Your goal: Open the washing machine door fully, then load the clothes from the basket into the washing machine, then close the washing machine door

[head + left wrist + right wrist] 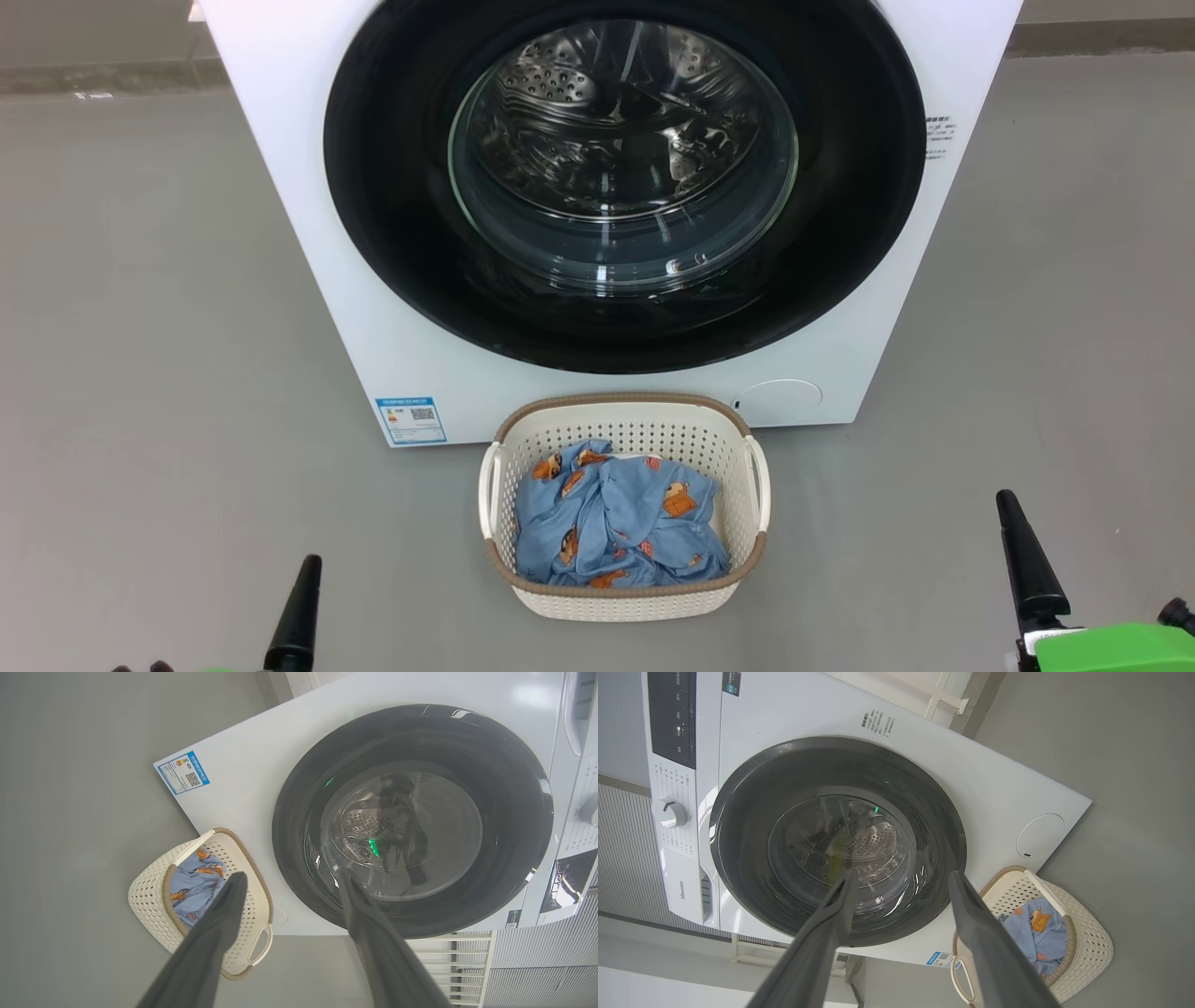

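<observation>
The white washing machine (pixel 308 280) stands straight ahead, and its round black washing machine door (pixel 624 159) lies shut, flush with the front, the steel drum showing through the glass. On the floor just in front sits the cream basket (pixel 621 403), holding light blue clothes (pixel 616 523) with orange figures. My left gripper (pixel 292 877) is open and empty, held back from the machine. One left finger (pixel 297 616) shows at the lower left of the head view. My right gripper (pixel 902 875) is also open and empty, with a finger (pixel 1027 560) at the lower right.
Grey floor (pixel 140 327) spreads on both sides of the machine and basket. A blue label sticker (pixel 411 420) and a round filter cover (pixel 780 399) sit low on the front. The control panel knob (pixel 669 812) is at the machine's top.
</observation>
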Motion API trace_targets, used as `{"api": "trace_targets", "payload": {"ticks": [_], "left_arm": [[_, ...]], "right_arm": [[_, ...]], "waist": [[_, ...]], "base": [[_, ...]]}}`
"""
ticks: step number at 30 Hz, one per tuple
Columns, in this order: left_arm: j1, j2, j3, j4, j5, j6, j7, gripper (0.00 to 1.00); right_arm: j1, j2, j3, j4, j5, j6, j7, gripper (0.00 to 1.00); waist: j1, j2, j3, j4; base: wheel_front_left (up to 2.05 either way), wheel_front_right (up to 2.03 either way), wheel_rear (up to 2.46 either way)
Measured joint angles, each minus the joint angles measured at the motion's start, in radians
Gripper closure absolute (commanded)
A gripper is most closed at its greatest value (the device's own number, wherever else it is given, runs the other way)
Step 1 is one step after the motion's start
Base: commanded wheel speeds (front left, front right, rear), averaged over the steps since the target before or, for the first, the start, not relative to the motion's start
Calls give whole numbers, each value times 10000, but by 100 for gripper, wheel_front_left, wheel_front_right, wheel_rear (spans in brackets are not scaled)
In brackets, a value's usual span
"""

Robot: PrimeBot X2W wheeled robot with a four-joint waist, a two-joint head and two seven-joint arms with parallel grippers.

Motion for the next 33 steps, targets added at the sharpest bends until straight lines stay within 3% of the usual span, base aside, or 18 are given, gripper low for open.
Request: {"api": "trace_targets", "payload": {"ticks": [14, 33], "left_arm": [[-7, 29, -257, -295, 2182, 15, -433, 0], [-15, 77, -894, -545, 5739, 368, -947, 0]], "right_arm": [[12, -345, 301, -430, -2098, 0, -389, 0], [21, -738, 706, -293, -5542, 0, -918, 0]], "waist": [[0, 0, -14, -4], [0, 0, -38, -9]], "base": [[0, 0, 0], [0, 0, 0]]}}
